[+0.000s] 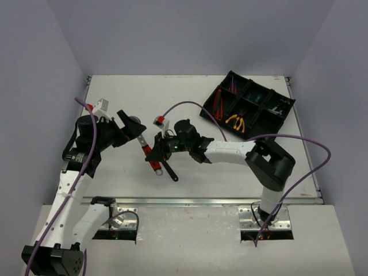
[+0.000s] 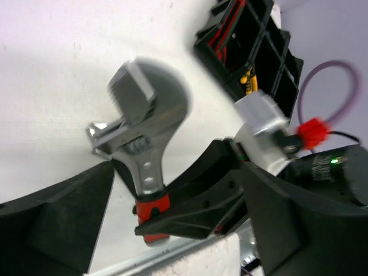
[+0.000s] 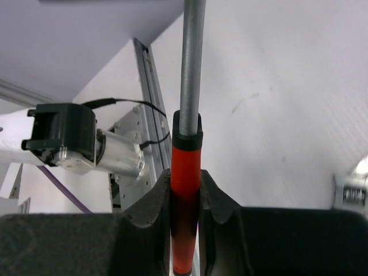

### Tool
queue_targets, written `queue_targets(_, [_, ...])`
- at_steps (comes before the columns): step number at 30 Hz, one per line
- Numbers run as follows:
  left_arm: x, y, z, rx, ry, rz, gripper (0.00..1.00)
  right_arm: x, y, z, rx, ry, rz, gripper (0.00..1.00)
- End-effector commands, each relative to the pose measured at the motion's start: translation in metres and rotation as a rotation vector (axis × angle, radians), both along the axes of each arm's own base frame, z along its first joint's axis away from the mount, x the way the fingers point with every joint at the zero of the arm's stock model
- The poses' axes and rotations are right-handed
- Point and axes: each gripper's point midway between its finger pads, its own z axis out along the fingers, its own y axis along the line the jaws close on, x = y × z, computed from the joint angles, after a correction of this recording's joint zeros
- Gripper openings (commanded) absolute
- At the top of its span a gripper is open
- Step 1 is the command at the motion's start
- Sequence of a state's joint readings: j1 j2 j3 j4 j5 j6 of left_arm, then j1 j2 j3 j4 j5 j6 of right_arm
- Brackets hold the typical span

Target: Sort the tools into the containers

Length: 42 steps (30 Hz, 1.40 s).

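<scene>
My right gripper [image 1: 156, 152] is shut on the red part of an adjustable wrench's handle [image 3: 186, 184] and holds it above the table. The wrench [image 1: 150, 158] has a silver head and a red handle with a silver end. In the left wrist view its silver head [image 2: 146, 121] sits just ahead, blurred. My left gripper [image 1: 133, 123] is open, its fingers [image 2: 52, 230] spread wide on both sides of the wrench neck without clamping it. The black organiser tray [image 1: 267, 118] stands at the far right, holding yellow pliers [image 1: 236, 122] and red tools [image 1: 217, 106].
The tray also shows in the left wrist view [image 2: 270, 63]. A metal rail [image 1: 201, 201] runs along the table's near edge. Purple cables [image 1: 310, 144] loop around the right arm. Grey walls enclose the table on three sides.
</scene>
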<state>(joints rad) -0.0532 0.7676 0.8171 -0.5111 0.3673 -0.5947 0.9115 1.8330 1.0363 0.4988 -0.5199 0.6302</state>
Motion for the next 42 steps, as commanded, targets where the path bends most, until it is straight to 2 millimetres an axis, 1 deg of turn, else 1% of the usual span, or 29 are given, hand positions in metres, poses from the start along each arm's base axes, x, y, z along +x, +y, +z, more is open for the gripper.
queue_targets(1, [0.006, 0.013, 0.082, 0.101, -0.265, 0.031, 1.0, 0.006, -0.038, 0.04, 0.049, -0.021, -0.147, 0.0])
queue_targets(3, [0.005, 0.029, 0.089, 0.169, -0.269, 0.101, 1.0, 0.017, -0.064, 0.057, 0.077, -0.004, -0.22, 0.0])
queue_targets(4, [0.004, 0.038, 0.091, 0.211, -0.274, 0.136, 1.0, 0.022, -0.084, 0.062, 0.081, 0.009, -0.268, 0.0])
queue_targets(5, [0.002, 0.045, 0.095, 0.247, -0.283, 0.162, 1.0, 0.028, -0.104, 0.062, 0.069, 0.023, -0.323, 0.0])
queue_targets(6, [-0.002, 0.05, 0.099, 0.27, -0.295, 0.178, 1.0, 0.033, -0.12, 0.061, 0.053, 0.032, -0.376, 0.0])
queue_targets(7, [-0.006, 0.055, 0.097, 0.295, -0.289, 0.191, 1.0, 0.037, -0.136, 0.06, 0.037, 0.041, -0.427, 0.0])
queue_targets(9, [-0.012, 0.063, 0.09, 0.329, -0.279, 0.228, 1.0, 0.048, -0.182, 0.054, -0.011, 0.077, -0.573, 0.0])
queue_targets(11, [-0.015, 0.061, 0.085, 0.33, -0.287, 0.22, 1.0, 0.051, -0.218, 0.04, -0.06, 0.126, -0.674, 0.0])
queue_targets(12, [-0.016, 0.059, 0.077, 0.326, -0.282, 0.208, 1.0, 0.058, -0.241, 0.041, -0.065, 0.135, -0.746, 0.0])
queue_targets(13, [-0.016, 0.057, 0.065, 0.324, -0.267, 0.194, 1.0, 0.057, -0.26, 0.042, -0.078, 0.152, -0.801, 0.0])
queue_targets(14, [-0.016, 0.055, 0.054, 0.321, -0.25, 0.18, 1.0, 0.06, -0.275, 0.045, -0.071, 0.162, -0.846, 0.0])
queue_targets(15, [-0.016, 0.053, 0.047, 0.319, -0.238, 0.169, 1.0, 0.065, -0.289, 0.046, -0.065, 0.176, -0.891, 0.0])
queue_targets(16, [-0.016, 0.052, 0.044, 0.317, -0.233, 0.161, 1.0, 0.068, -0.303, 0.043, -0.062, 0.207, -0.934, 0.0])
queue_targets(17, [-0.016, 0.05, 0.032, 0.317, -0.214, 0.151, 1.0, 0.069, -0.318, 0.043, -0.034, 0.249, -0.966, 0.0])
queue_targets(18, [-0.017, 0.049, 0.026, 0.313, -0.207, 0.145, 1.0, 0.069, -0.327, 0.044, -0.017, 0.272, -0.985, 0.0])
queue_targets(20, [-0.019, 0.047, 0.029, 0.309, -0.224, 0.141, 1.0, 0.07, -0.342, 0.046, 0.026, 0.308, -1.019, 0.0])
queue_targets(22, [-0.02, 0.048, 0.031, 0.307, -0.234, 0.146, 1.0, 0.072, -0.354, 0.052, 0.056, 0.309, -1.05, 0.0])
queue_targets(24, [-0.022, 0.046, 0.029, 0.3, -0.241, 0.141, 1.0, 0.077, -0.376, 0.06, 0.078, 0.295, -1.125, 0.0])
queue_targets(30, [-0.023, 0.042, 0.028, 0.291, -0.246, 0.127, 1.0, 0.085, -0.43, 0.065, 0.069, 0.272, -1.312, 0.0])
queue_targets(37, [-0.023, 0.039, 0.026, 0.287, -0.242, 0.118, 1.0, 0.091, -0.458, 0.063, 0.029, 0.235, -1.394, 0.0])
queue_targets(42, [-0.022, 0.039, 0.026, 0.286, -0.242, 0.116, 1.0, 0.099, -0.462, 0.054, 0.007, 0.237, -1.386, 0.0])
